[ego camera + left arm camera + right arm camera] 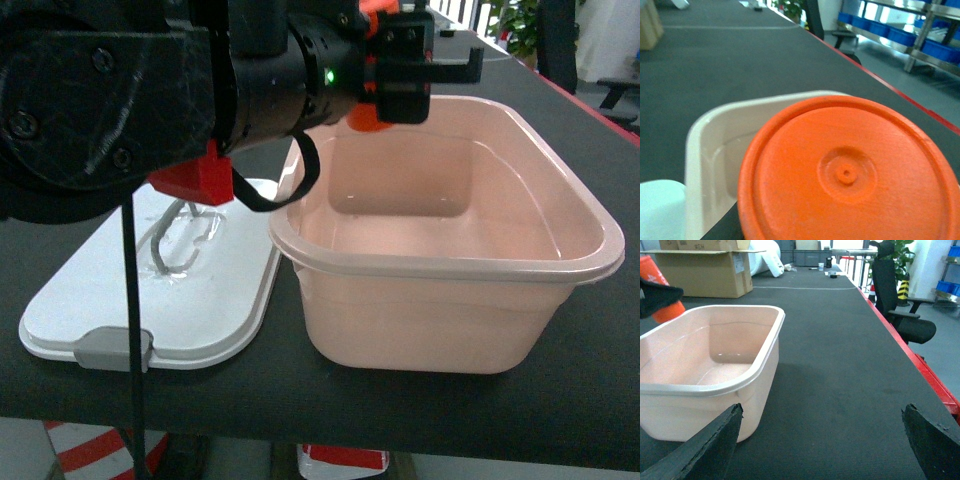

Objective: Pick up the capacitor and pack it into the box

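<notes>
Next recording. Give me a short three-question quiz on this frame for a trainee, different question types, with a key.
1. True or false: the white lid is clipped onto the pink box.
2. Multiple choice: the orange capacitor is (a) lying on the box floor, (b) held by the left hand at the box's far rim, (c) resting on the lid.
3. Fill in: in the right wrist view, the right hand is ____ and holds nothing.

Key: 1. False; the lid lies flat on the table beside the box. 2. b. 3. open.
</notes>
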Controlling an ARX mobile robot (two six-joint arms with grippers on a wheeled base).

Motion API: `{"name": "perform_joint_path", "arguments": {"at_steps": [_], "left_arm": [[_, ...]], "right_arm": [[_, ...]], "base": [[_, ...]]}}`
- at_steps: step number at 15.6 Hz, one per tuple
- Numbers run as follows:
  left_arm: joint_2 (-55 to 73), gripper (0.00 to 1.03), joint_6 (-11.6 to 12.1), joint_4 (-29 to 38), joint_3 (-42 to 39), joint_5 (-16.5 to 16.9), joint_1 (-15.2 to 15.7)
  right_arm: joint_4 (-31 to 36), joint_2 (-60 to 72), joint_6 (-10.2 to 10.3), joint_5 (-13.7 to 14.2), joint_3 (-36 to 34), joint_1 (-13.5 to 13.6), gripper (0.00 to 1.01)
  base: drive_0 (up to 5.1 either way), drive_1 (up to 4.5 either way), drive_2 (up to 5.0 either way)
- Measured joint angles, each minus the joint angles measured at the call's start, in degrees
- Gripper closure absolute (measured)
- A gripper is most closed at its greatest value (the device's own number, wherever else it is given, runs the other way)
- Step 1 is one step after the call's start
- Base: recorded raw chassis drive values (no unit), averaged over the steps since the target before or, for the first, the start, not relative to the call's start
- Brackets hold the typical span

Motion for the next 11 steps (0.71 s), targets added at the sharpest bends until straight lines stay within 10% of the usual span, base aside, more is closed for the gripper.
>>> {"name": "perform_joint_path", "arguments": {"at_steps": [5,9,11], "left_arm": [[1.14,0.54,0.20,-0.94,0.00,2.95,0.22],[0.76,0.06,0.70,0.96,-0.02,3.30,1.07],[0.76,0.05,0.87,1.01,-0.02,3.32,1.07]], "right_arm": [[-0.02,0.00,-0.02,0.00,0.00,0.00,0.03],[0.00,0.00,-0.02,-0.02,0.00,0.00,0.03],[0.00,0.00,0.00,0.00,0.00,0.00,0.03]], "base": [[0.0,0.00,0.0],[0.0,0.00,0.0],[0.0,0.00,0.0]]}}
